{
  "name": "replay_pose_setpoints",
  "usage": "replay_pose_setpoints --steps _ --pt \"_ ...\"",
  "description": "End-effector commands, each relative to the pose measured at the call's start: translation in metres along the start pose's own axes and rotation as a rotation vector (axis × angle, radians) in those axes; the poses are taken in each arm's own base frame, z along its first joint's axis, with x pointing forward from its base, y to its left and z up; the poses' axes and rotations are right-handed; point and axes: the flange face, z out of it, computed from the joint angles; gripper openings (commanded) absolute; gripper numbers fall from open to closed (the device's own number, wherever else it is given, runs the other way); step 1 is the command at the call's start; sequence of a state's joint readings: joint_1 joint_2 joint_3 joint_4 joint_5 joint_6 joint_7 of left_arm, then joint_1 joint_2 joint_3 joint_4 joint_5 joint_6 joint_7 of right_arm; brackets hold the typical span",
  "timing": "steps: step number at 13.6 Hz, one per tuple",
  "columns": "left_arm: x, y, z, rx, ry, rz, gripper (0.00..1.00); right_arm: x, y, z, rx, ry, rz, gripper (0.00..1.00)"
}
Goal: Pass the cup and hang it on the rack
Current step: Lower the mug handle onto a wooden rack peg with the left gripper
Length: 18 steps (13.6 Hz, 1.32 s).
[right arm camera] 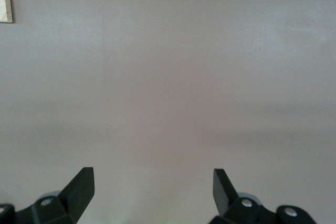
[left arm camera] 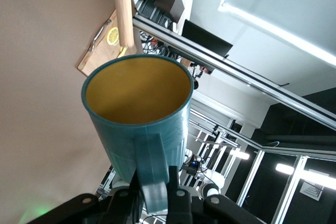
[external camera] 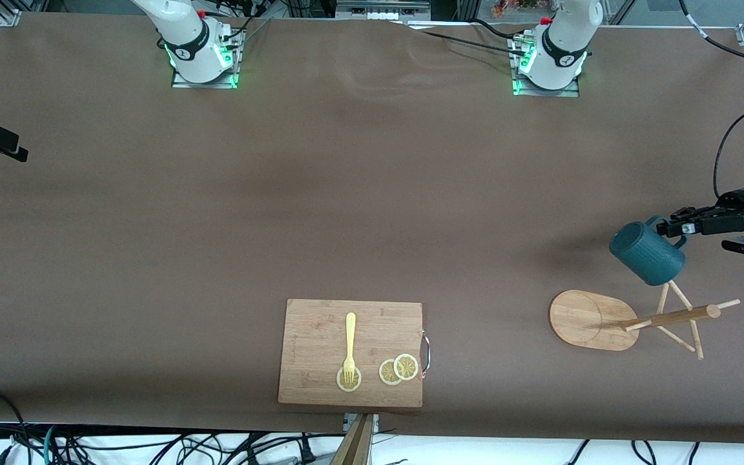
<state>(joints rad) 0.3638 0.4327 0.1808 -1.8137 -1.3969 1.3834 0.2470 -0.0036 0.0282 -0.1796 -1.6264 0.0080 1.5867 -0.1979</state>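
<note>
Your left gripper [external camera: 674, 227] pinches the cup [external camera: 647, 253] by its handle, the rack [external camera: 643, 319] pegs directly beneath; right gripper [right arm camera: 153, 187] waits wide.

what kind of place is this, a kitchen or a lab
Most likely a robotics lab, not a kitchen: two white arm bases bolted to a brown-covered table, loose cables along its edge, aluminium framing, and kitchen props such as a bamboo mug rack.

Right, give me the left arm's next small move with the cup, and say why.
Probably ease the cup down toward a peg so the handle threads on. The left gripper is shut on the handle, holding the cup tilted just above the rack; it isn't hung yet. The right gripper waits open over bare table.
</note>
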Motion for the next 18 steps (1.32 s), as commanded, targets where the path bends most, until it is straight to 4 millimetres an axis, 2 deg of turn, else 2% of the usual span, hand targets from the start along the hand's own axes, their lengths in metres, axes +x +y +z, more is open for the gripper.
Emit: replay_pose_setpoints --steps 1,7,9,15,18 --pt "0.012 -0.007 -0.004 -0.074 -0.018 0.066 0.0 -0.001 0.001 -0.004 -0.009 -0.008 -0.004 1.0" --pt "0.03 -0.032 -0.009 -0.143 0.011 0.087 0.0 0.0 0.002 -0.004 -0.01 -0.002 0.005 1.0" --pt "0.041 -0.026 -0.011 -0.144 0.013 0.111 0.0 0.001 0.002 -0.003 -0.01 -0.003 0.005 1.0" --pt "0.059 -0.048 -0.021 -0.188 0.001 0.133 0.0 0.003 0.001 -0.002 -0.01 0.0 0.004 1.0" --pt "0.062 -0.053 -0.024 -0.204 -0.001 0.141 0.0 0.004 0.001 -0.002 -0.012 0.003 0.002 1.0"
